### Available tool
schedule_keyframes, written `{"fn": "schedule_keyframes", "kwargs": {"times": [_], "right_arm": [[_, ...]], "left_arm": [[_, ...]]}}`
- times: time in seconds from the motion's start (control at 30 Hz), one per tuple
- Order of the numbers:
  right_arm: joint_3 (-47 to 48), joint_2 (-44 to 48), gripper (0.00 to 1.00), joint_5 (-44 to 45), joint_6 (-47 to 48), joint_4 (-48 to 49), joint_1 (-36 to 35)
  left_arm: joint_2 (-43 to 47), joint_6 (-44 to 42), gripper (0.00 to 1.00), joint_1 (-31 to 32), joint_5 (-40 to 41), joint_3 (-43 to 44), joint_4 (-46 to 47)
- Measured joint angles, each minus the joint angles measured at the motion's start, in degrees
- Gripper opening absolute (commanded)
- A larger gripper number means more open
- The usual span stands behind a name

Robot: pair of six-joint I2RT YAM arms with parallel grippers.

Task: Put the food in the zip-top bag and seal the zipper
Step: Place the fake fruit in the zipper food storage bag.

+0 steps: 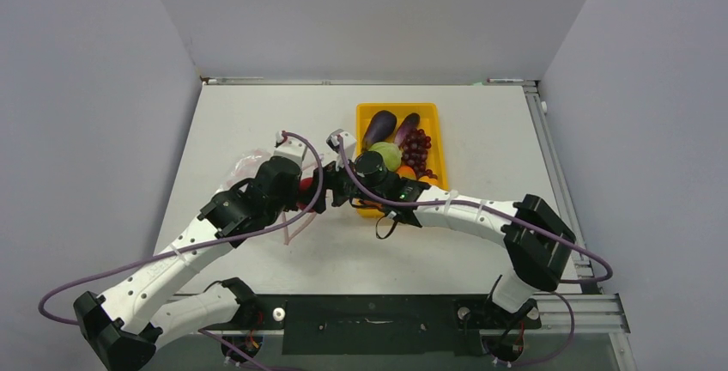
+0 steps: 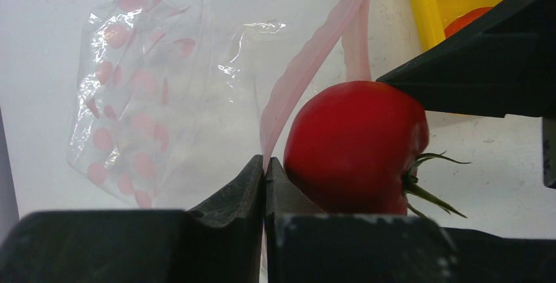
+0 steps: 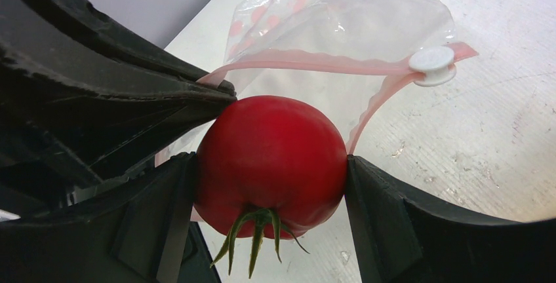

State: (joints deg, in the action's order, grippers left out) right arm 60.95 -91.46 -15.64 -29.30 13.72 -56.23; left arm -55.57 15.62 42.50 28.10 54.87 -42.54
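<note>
The clear dotted zip-top bag (image 2: 138,99) is held up by its mouth over the table, left of the tray; it also shows in the right wrist view (image 3: 341,27) and the top view (image 1: 245,169). My left gripper (image 2: 265,165) is shut on the bag's pink zipper strip (image 2: 308,60) at the mouth edge. My right gripper (image 3: 269,171) is shut on the red tomato (image 3: 272,158), held at the open mouth of the bag, right beside the left fingers. The tomato also shows in the left wrist view (image 2: 354,145). The white slider (image 3: 431,61) sits at the zipper's far end.
The yellow tray (image 1: 433,113) stands at the back centre with two dark eggplants (image 1: 379,126), purple-red grapes (image 1: 416,149), a green piece (image 1: 388,155) and an orange piece (image 1: 406,172). Both arms meet just left of the tray's near end.
</note>
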Motion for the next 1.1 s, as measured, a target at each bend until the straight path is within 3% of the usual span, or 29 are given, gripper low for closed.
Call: {"fn": "schedule_keyframes", "kwargs": {"times": [0.1, 0.3, 0.63, 1.1], "right_arm": [[0.8, -1.7, 0.49, 0.6, -0.1, 0.4, -0.5], [1.7, -3.5, 0.73, 1.9, -0.1, 0.3, -1.3], [2.4, -4.1, 0.96, 3.5, -0.2, 0.3, -1.7], [2.4, -4.1, 1.00, 4.3, -0.1, 0.4, -2.0]], "left_arm": [[0.3, 0.0, 0.00, -0.2, -0.3, 0.0, 0.0], [0.5, 0.0, 0.00, -0.8, -0.7, -0.2, 0.3], [0.8, 0.0, 0.00, -1.0, -1.4, -0.2, 0.4], [0.8, 0.0, 0.00, -1.6, -2.0, -0.3, 0.4]]}}
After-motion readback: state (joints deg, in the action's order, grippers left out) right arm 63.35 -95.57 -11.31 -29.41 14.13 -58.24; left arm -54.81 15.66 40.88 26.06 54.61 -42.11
